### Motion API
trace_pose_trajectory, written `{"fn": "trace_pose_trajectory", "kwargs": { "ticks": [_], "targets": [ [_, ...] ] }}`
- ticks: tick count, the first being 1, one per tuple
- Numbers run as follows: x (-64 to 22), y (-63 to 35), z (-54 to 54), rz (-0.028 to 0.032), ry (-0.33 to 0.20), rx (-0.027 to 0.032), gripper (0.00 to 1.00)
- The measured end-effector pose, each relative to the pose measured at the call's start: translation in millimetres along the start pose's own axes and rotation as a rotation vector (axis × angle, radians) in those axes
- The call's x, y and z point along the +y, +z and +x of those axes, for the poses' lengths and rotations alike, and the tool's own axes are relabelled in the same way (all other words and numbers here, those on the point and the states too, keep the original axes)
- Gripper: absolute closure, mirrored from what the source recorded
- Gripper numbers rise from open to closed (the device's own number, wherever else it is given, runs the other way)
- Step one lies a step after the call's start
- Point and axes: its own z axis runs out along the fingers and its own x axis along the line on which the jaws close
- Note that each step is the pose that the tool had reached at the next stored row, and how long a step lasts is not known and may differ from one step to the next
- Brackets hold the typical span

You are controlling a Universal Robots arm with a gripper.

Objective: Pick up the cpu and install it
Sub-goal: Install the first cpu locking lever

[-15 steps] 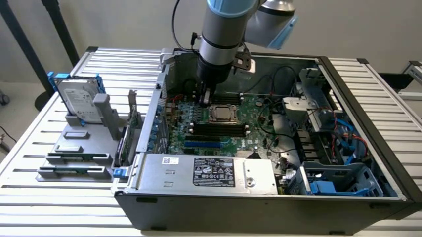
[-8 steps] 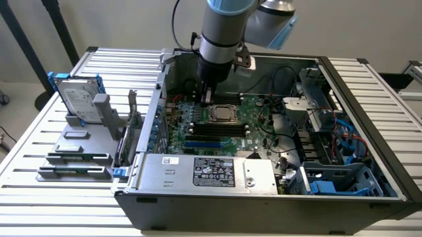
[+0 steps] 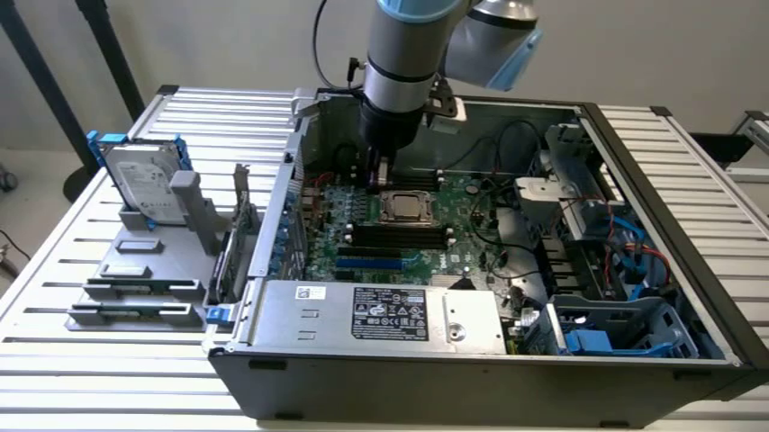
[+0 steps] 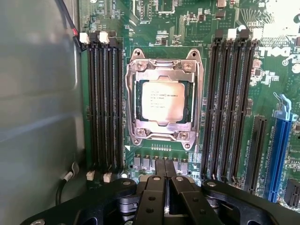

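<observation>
Fingers (image 4: 164,174) were closed together, holding nothing, poised above motherboard (image 4: 234,18) inside open computer case (image 3: 673,355). Cpu (image 4: 161,102) sat flat in metal socket frame (image 4: 164,70), just ahead of fingertips, not touching. Black memory slots (image 4: 103,103) flanked socket on both sides. Hard drive (image 3: 142,184) stood on desk (image 3: 121,378), well apart.

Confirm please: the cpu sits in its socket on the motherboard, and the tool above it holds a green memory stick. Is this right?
Not fully. The cpu does sit in its socket, but the tool holds nothing; the wrist view shows its fingers shut together and empty.
</observation>
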Motion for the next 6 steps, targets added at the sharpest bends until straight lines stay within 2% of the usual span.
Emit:
{"fn": "trace_pose_trajectory", "kwargs": {
  "ticks": [6],
  "targets": [
    [0.0, 0.0, 0.0, -0.0002, 0.0, -0.0001, 0.89]
  ]
}}
